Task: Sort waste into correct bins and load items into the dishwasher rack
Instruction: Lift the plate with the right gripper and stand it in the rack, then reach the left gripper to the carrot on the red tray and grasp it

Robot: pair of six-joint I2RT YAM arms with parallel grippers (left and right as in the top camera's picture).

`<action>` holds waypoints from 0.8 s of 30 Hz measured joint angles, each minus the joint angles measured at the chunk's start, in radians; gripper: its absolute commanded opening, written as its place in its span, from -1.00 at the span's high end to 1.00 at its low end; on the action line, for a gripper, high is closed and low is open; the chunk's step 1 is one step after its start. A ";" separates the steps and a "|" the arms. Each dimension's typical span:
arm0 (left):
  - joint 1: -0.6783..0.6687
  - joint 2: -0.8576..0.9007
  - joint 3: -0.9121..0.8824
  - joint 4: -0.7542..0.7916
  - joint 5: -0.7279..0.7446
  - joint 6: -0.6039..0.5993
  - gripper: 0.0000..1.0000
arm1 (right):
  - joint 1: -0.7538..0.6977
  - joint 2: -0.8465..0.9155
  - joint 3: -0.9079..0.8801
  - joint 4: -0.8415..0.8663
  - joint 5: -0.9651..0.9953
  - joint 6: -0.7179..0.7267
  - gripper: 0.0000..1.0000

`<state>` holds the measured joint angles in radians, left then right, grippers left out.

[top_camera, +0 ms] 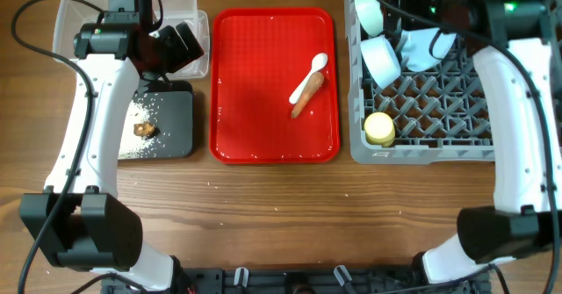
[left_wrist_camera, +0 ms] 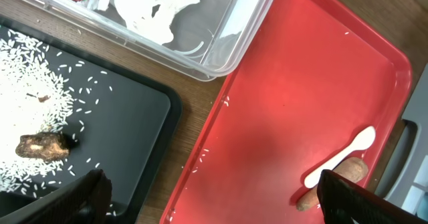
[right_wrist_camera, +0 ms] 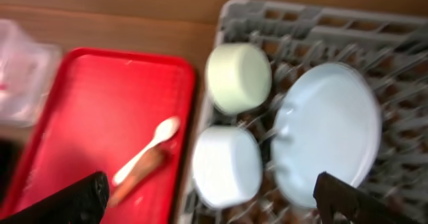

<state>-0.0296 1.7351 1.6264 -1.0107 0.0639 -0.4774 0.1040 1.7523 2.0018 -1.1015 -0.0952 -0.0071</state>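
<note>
Tabletop (top_camera: 263,206) sound; your left gripper (left_wrist_camera: 214,190) and right gripper (right_wrist_camera: 210,190) both stand wide, empty; white spoon (top_camera: 320,63) touches carrot stick (top_camera: 305,96): a careless pinch could lift both together

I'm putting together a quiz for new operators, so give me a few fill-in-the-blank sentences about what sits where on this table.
1. On the red tray, the white ____ lies against the carrot-like stick.
2. On the black tray, a brown chunk lies among loose ____.
3. In the grey rack, the cup near the front corner is ____.

Missing words: spoon; rice; yellow.
</note>
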 measured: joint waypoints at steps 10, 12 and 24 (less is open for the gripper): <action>-0.003 0.000 0.000 -0.013 0.080 0.000 -0.85 | -0.089 -0.040 0.000 -0.140 -0.062 0.087 -0.99; -0.023 0.001 0.000 -0.006 0.099 0.005 -0.83 | -0.124 -0.067 0.000 -0.153 -0.062 0.093 -0.99; -0.539 0.184 0.001 0.132 -0.005 0.177 -0.87 | -0.167 -0.108 0.000 -0.212 -0.050 0.098 -0.99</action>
<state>-0.5682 1.9190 1.6272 -0.8791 0.0593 -0.3004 -0.0635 1.6444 2.0014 -1.3132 -0.1452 0.0906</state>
